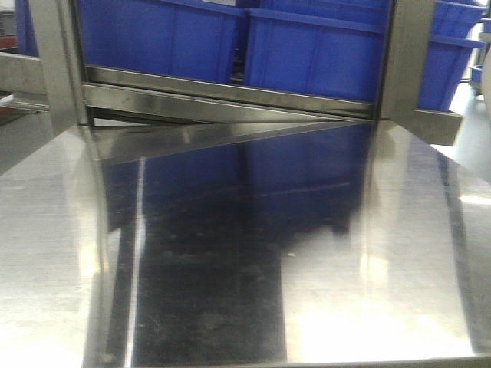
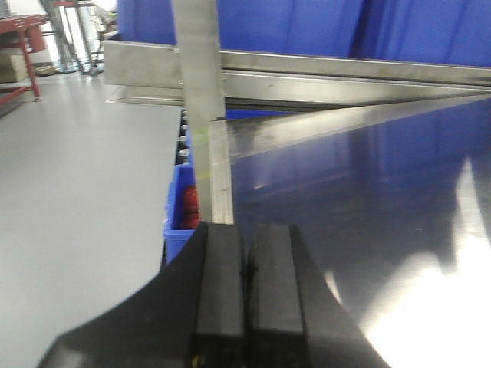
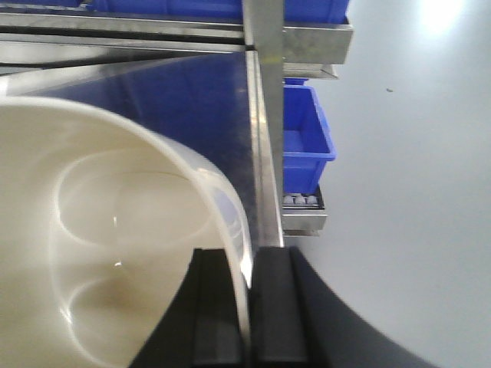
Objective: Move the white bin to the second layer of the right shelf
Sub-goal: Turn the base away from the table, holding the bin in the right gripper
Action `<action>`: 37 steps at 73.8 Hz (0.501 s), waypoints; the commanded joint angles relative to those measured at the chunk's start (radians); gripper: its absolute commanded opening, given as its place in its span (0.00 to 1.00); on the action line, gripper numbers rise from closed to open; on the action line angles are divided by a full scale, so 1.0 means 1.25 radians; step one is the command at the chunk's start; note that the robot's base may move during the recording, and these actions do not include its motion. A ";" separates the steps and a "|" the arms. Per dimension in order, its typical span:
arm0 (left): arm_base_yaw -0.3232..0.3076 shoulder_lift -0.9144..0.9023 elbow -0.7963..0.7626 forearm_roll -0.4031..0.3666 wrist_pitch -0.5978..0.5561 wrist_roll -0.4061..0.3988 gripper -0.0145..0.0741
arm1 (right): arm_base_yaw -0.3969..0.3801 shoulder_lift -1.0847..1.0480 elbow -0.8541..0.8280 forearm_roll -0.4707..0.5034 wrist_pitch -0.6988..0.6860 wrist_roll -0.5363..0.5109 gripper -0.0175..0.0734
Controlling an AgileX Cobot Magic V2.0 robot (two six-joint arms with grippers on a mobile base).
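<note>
The white bin (image 3: pixel 100 215) fills the left of the right wrist view, a glossy cream tub seen into its open inside. My right gripper (image 3: pixel 247 257) is shut on its rim, one finger inside and one outside the wall, above the right edge of the steel tabletop (image 3: pixel 192 100). My left gripper (image 2: pixel 247 230) is shut and empty, over the tabletop's left edge. Neither gripper shows in the front view, only a sliver of the bin at its right edge. A rack level of small whitish rollers (image 3: pixel 301 201) shows under a blue crate (image 3: pixel 305 138) beyond the table's right edge; I cannot tell which layer it is.
The mirror-like steel tabletop (image 1: pixel 383 230) runs back to a steel rack rail (image 1: pixel 230 96) bearing large blue crates (image 1: pixel 314 46). Steel uprights stand at the table's corners (image 2: pixel 201 92) (image 3: pixel 265 31). A blue crate (image 2: pixel 180 207) with something red sits low on the left. Grey floor lies on both sides.
</note>
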 commanded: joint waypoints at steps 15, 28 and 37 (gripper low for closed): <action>-0.003 -0.011 0.029 0.000 -0.069 -0.004 0.26 | -0.004 0.003 -0.022 0.006 -0.077 -0.002 0.24; -0.003 -0.011 0.029 0.000 -0.069 -0.004 0.26 | -0.004 0.003 -0.022 0.006 -0.077 -0.002 0.24; -0.003 -0.011 0.029 0.000 -0.069 -0.004 0.26 | -0.004 0.003 -0.022 0.006 -0.077 -0.002 0.24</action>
